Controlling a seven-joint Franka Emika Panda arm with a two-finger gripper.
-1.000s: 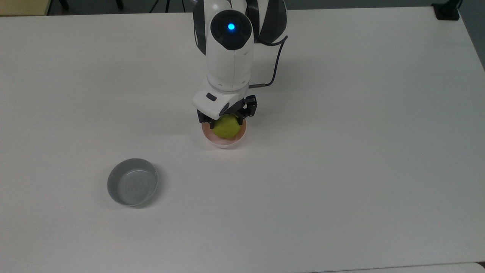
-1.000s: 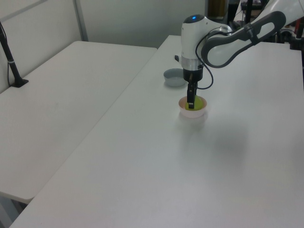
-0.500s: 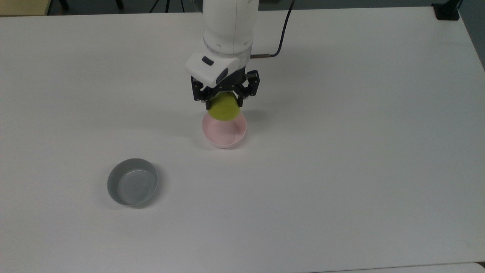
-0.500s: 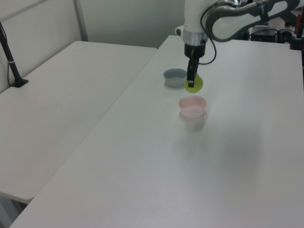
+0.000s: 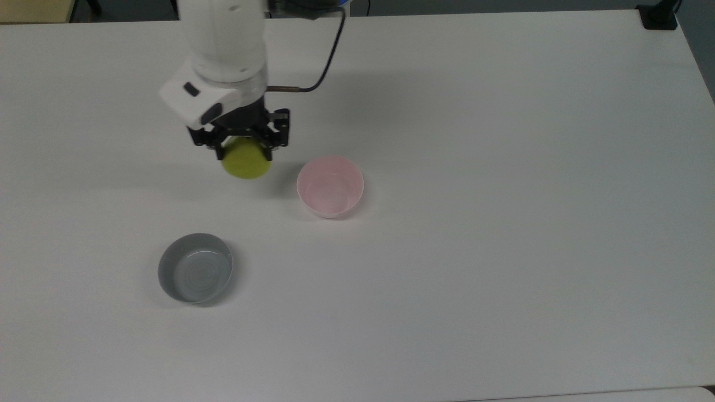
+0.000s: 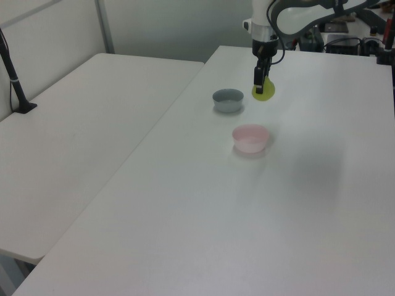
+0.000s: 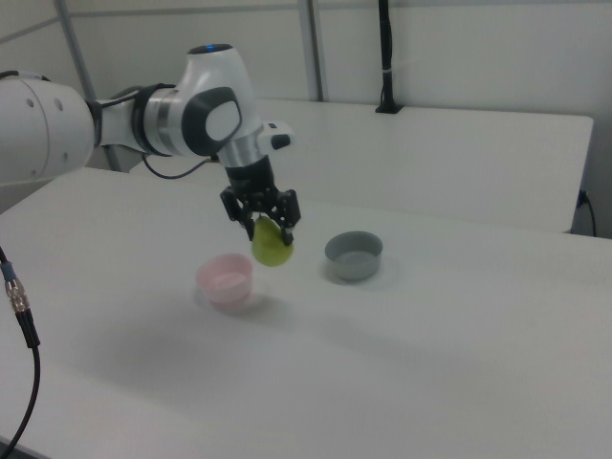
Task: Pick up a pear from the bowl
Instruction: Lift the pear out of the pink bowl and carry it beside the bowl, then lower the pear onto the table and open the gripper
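The yellow-green pear point(image 5: 246, 159) point(image 6: 265, 90) point(image 7: 272, 245) hangs in the air, held by my gripper point(image 5: 243, 149) point(image 7: 267, 228), whose black fingers are shut on its upper part. It is well above the table and to the top view's left of the pale pink bowl point(image 5: 330, 186) point(image 6: 250, 137) point(image 7: 226, 278). The pink bowl stands empty on the white table point(image 5: 503, 223). In the right view the pear hangs between the pink bowl and the grey one.
A grey bowl point(image 5: 195, 268) point(image 6: 228, 100) point(image 7: 354, 255) stands empty at the top view's lower left. A second white table point(image 6: 74, 123) adjoins on the left view's left. A black clamp post point(image 5: 659, 14) sits at the top view's upper right corner.
My gripper lifted the pear out of the pink bowl, then carried it toward the top view's left. The pink bowl now stands empty; neither bowl moved.
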